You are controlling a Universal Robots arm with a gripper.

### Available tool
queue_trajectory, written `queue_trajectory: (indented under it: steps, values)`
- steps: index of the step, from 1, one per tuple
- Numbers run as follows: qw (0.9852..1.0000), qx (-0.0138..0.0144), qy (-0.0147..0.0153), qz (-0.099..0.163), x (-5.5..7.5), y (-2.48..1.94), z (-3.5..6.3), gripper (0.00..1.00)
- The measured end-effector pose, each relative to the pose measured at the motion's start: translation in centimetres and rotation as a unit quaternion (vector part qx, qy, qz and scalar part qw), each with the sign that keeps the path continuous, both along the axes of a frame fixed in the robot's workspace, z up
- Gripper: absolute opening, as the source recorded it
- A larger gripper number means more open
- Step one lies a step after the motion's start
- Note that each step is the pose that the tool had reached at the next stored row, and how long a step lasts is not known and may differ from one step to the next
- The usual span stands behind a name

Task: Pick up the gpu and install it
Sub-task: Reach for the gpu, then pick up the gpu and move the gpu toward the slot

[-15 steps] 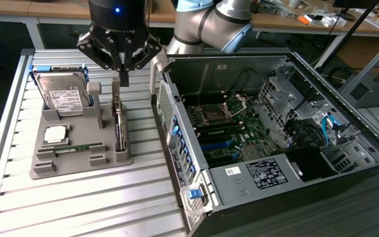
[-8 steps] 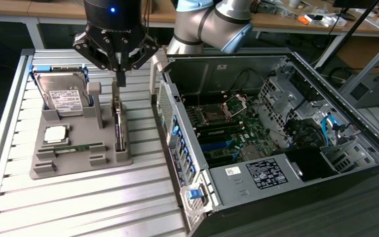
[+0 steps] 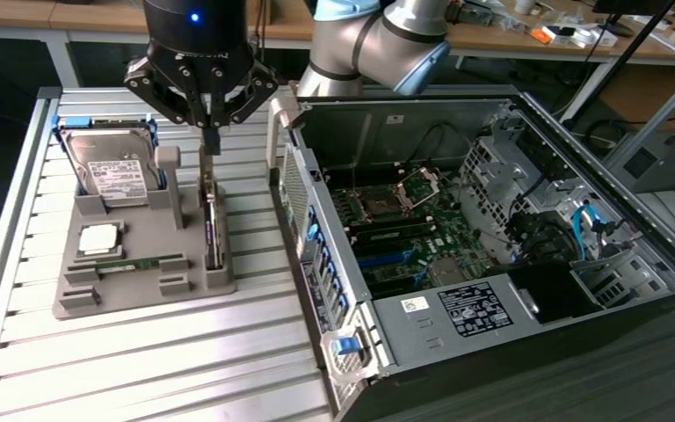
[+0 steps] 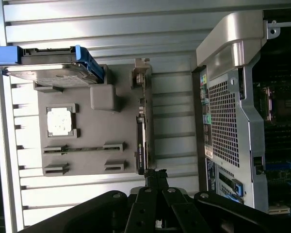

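**A:** Where's the gpu [image 3: 212, 233] rn?

**B:** On edge in the slot along the gray tray's [image 3: 138, 294] edge nearest the PC case [image 3: 302, 180]. Its bracket end points toward the counter's [image 3: 138, 369] far edge, as the exterior view has it. The claw [image 3: 206, 123] sits above the card, well clear of that bracket end, jaws pinched narrow. It's not actually biting the card.

**A:** What cd go wrong?

**B:** Imo three things. A pinch on a thin edge near one end means the card cd pivot or slip once it's out of the slot. If it binds in the slot, the tray cd lift w/ it. And the case wall is just beside the tray, so a loose swing cd clip it.

**A:** Counts?

**B:** 1 gpu, 1 hard drive [image 3: 109, 171] at the tray's far corner, 1 CPU chip [image 3: 99, 237] mid-tray, 1 memory stick [image 3: 138, 263] nearer the front edge. Plus 1 tray, 1 open PC case, 1 claw.
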State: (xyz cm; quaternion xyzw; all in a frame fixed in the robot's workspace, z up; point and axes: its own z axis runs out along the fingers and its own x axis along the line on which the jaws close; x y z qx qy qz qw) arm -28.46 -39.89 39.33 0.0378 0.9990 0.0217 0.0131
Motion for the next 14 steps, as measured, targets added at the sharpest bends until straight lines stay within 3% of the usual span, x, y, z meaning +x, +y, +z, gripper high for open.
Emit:
queue_trajectory:
  steps: [14]
  values:
    - [1.0000,0.0000,0.0000,0.000,-0.01,0.00,0.00,0.11]
